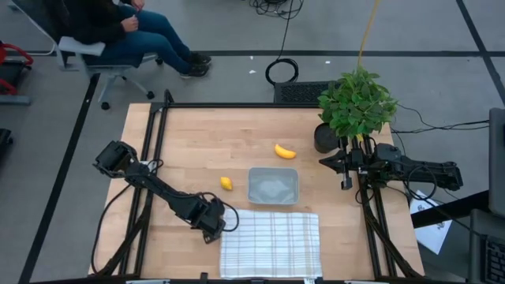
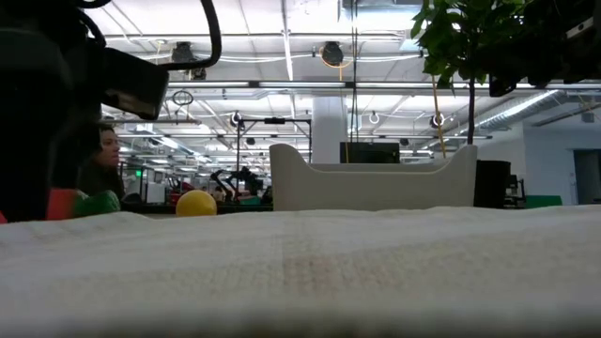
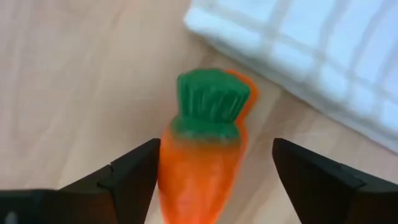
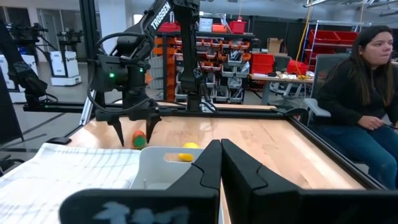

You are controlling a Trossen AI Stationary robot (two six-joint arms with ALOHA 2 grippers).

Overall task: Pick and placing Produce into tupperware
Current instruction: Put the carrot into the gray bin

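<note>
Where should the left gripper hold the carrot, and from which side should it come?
Probably the orange body, just below the green top. The carrot lies flat on the table beside the cloth, with the open left gripper straddling it from above. A downward approach, closing across the narrow width, suits this long, tapered shape.

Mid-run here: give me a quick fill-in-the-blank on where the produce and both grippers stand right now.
1. The left gripper is open around the ____, beside the checked cloth.
2. The tupperware holds ____ produce.
3. The banana lies on the bare table between the tupperware and the potted ____.
4. The right gripper's fingers are ____.

Missing words: carrot; no; plant; shut
</note>
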